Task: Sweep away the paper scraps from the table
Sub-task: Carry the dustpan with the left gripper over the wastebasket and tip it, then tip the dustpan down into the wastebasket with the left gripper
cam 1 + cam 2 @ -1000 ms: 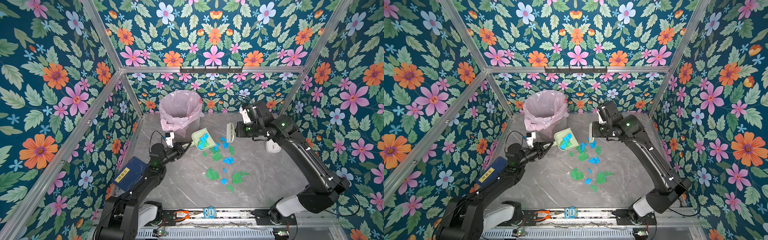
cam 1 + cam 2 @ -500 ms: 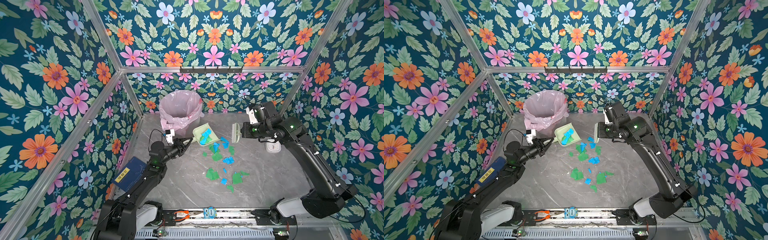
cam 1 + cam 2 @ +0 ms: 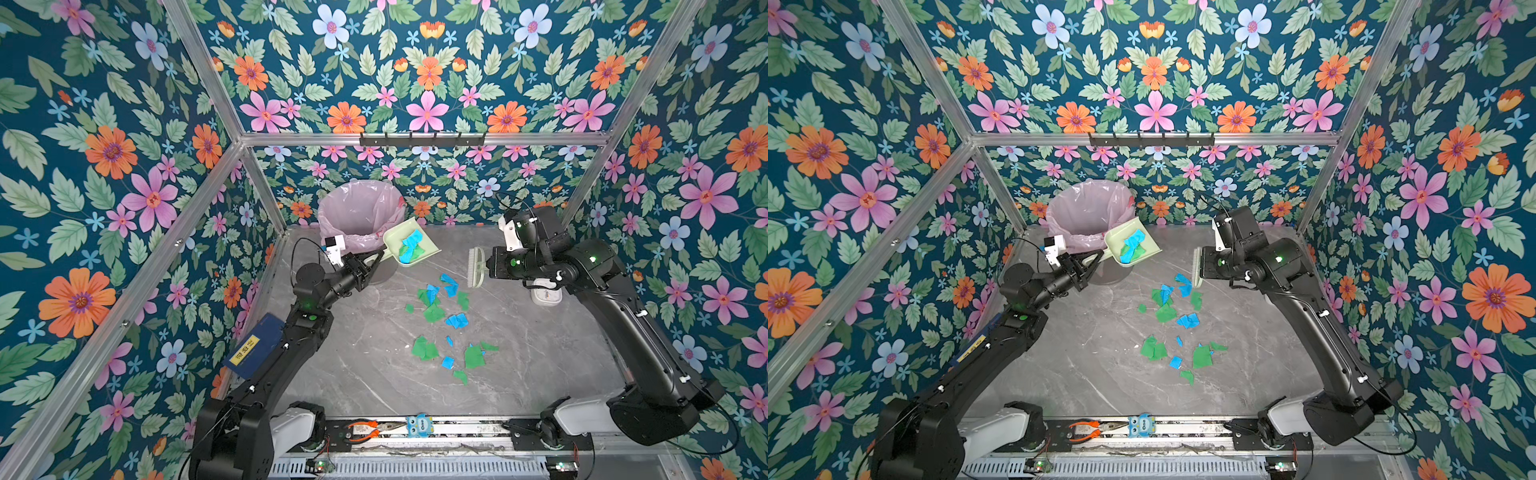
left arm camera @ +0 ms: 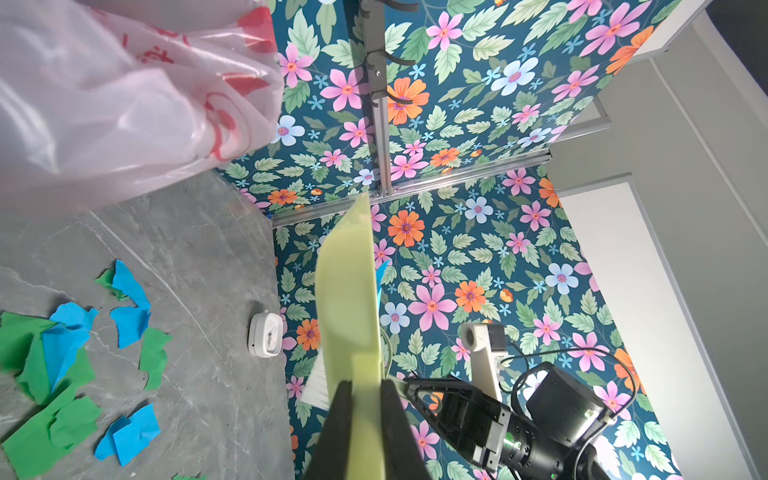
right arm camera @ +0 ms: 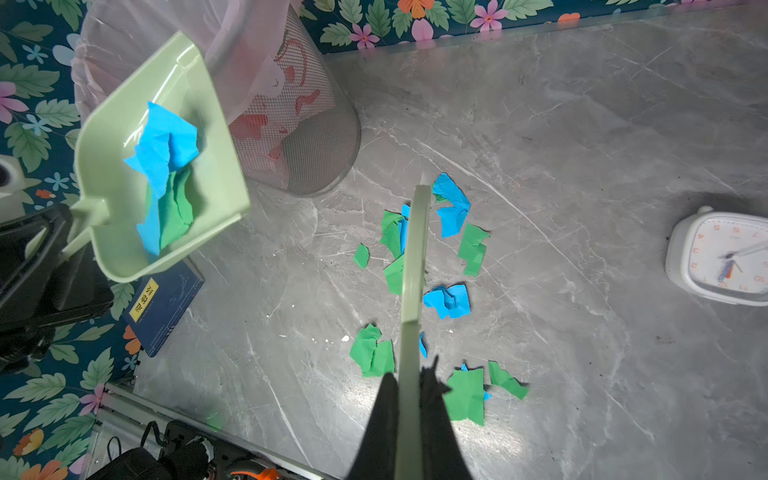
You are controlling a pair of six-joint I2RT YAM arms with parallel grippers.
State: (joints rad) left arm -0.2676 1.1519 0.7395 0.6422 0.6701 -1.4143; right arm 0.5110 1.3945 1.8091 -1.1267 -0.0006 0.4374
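my left gripper (image 3: 374,261) is clamped on the thin handle of the smooth pale green dustpan (image 5: 108,158). crumpled blue and green paper scraps (image 5: 166,166) sit inside. my right gripper (image 5: 409,386) pinches the flat brush (image 5: 415,249). more jagged ones lie mid veiny grey table (image 3: 540,353).

2 high top views overlook the table (image 3: 365,374) — 2 close wrist views share its middle.
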